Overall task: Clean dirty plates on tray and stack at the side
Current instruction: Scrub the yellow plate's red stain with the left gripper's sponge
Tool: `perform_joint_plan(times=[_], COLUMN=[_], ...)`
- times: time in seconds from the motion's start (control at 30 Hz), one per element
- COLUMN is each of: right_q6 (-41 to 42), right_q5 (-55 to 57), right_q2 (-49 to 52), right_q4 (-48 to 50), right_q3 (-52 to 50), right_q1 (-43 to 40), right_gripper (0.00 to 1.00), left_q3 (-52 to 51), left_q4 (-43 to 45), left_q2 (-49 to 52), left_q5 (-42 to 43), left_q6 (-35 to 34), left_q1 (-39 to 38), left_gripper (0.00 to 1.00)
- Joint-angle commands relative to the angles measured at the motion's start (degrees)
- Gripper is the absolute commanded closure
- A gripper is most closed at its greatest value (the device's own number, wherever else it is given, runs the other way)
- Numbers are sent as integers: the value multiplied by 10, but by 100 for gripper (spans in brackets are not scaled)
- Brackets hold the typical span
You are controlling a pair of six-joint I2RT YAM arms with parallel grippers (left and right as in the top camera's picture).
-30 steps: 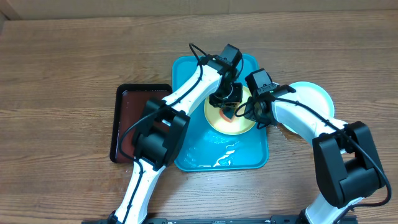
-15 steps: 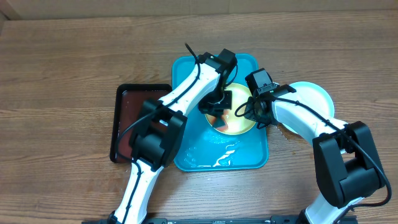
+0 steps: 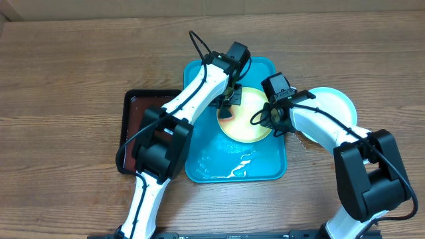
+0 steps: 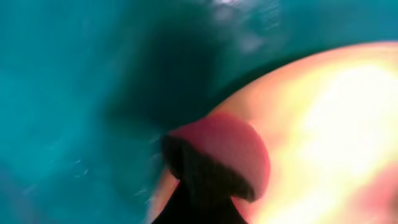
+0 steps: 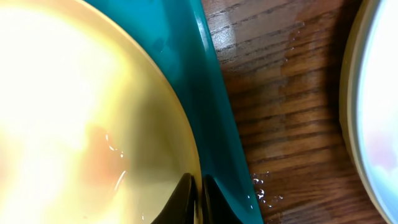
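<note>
A pale yellow plate [image 3: 254, 123] lies wet on the turquoise tray [image 3: 209, 159]. My left gripper [image 3: 229, 108] is shut on a red scrubbing pad [image 4: 217, 149], which rests on the plate's left edge [image 4: 323, 118] over the tray floor [image 4: 62, 93]. My right gripper [image 5: 199, 196] is shut on the plate's right rim [image 5: 81, 112], just inside the tray's wall [image 5: 208, 74]; in the overhead view it [image 3: 272, 123] sits at the plate's right side. A faint reddish smear shows on the plate. A white-bluish plate [image 3: 332, 106] lies on the table right of the tray.
A black tray with a reddish-brown inside [image 3: 136, 126] lies left of the turquoise one. Water pools on the turquoise tray's front half. Droplets wet the wood between the tray and the white-bluish plate [image 5: 382, 93], which has a pale rim under it.
My left gripper has slid the red pad from the plate's middle up and left to its left edge. The right gripper has held still on the rim.
</note>
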Motion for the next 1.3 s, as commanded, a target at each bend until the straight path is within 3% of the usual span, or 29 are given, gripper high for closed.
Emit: perform_joint_plan(times=[0.0, 0.13, 0.43, 0.57, 0.67, 1.0, 1.27], right_q6=[-38, -38, -38, -38, -38, -38, -40], right_q5=[30, 29, 29, 29, 30, 30, 30], right_q2=[6, 6, 6, 6, 6, 6, 6], right_q4=[-9, -9, -9, -9, -11, -13, -13], right_q3=[-3, -3, -3, -3, -3, -3, -3], right_q1=[-4, -4, -4, -4, -4, -4, -4], right_gripper=[96, 96, 96, 96, 96, 96, 96], left_q3=[-10, -24, -24, -24, -24, -22, -22], left_q4=[49, 97, 91, 66, 38, -67, -42], left_q2=[-15, -13, 29, 34, 34, 15, -25], left_q5=[133, 227, 315, 313, 283, 70, -98], left_q6=[10, -13, -23, -7, -5, -51, -29], left_q1=[2, -2, -14, -34, -44, -21, -14], left_gripper=[96, 96, 96, 96, 96, 96, 96])
